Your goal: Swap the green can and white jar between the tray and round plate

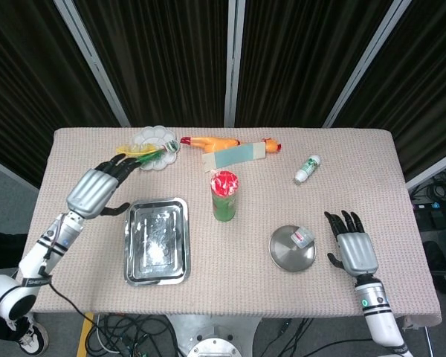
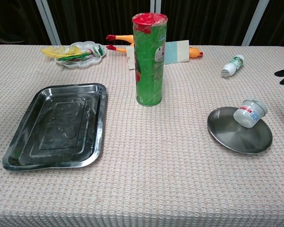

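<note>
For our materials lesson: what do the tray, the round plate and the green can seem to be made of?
Tray: polished metal, likely steel; mirror-like glare and reflections.
Round plate: metal with a duller, brushed grey sheen.
Green can: probably cardboard under a glossy printed wrap, with a red lid that looks plastic; uncertain.

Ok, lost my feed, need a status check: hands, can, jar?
Left hand and right hand open, holding nothing. Green cylindrical can upright on table between steel tray and round metal plate. White jar tilted on plate.
</note>
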Robot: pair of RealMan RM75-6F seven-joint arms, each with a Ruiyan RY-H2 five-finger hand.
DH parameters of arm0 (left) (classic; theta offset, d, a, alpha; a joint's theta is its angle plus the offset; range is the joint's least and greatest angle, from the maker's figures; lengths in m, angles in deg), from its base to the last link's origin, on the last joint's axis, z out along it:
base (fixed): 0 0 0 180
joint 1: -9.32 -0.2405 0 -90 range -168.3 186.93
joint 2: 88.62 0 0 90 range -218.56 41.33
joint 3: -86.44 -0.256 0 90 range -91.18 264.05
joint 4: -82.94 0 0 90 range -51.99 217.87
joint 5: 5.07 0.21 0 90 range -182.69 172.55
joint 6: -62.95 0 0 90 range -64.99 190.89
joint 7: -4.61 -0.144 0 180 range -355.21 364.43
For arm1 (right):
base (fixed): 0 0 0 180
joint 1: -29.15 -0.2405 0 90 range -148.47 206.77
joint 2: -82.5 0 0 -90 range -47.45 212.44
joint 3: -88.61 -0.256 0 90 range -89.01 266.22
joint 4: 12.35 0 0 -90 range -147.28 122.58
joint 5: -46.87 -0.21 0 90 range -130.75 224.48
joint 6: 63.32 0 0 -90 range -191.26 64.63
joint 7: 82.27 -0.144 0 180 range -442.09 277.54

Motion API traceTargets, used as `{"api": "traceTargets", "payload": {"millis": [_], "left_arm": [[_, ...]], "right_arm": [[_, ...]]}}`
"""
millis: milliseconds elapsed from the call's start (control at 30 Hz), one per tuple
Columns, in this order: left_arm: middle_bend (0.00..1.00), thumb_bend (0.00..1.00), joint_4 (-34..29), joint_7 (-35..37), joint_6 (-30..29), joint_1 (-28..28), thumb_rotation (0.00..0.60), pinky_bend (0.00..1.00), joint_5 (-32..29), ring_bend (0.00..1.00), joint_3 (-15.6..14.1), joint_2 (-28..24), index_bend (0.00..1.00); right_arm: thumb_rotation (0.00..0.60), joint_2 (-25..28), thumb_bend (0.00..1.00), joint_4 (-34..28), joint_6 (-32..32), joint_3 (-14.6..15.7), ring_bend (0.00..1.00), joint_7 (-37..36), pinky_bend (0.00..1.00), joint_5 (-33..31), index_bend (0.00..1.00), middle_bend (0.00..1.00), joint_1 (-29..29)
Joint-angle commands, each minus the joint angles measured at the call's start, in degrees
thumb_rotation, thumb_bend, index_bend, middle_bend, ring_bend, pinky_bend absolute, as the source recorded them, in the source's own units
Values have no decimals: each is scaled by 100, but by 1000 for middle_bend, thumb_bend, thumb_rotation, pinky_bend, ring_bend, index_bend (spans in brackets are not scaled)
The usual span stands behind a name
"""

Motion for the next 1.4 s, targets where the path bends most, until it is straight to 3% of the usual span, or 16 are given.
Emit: {"api": "traceTargets", "payload": {"millis": [33,500,867,1400], "left_arm": [[67,215,130,226,-88,-181,600,231,72,21,-98,-74,88],[68,214,571,784,-35,-433,600,231,450,16,-179,-87,88],[67,215,743,954,36,-527,600,232,571,9,-183,-51,88],[68,215,898,1125,64,-652,600,233,698,9,-189,-21,88]], "right_arm": [[600,-308,151,44,50,-92,7,200,59,-87,0,165,-104],[600,-969,151,81,-35,-141,22,1131,64,-598,13,182,-313],[600,-1140,151,188,-263,-196,92,1291,243,-803,35,189,-567],[600,-1328,242,372,-77,-157,235,1189,399,-732,217,279,-647]]}}
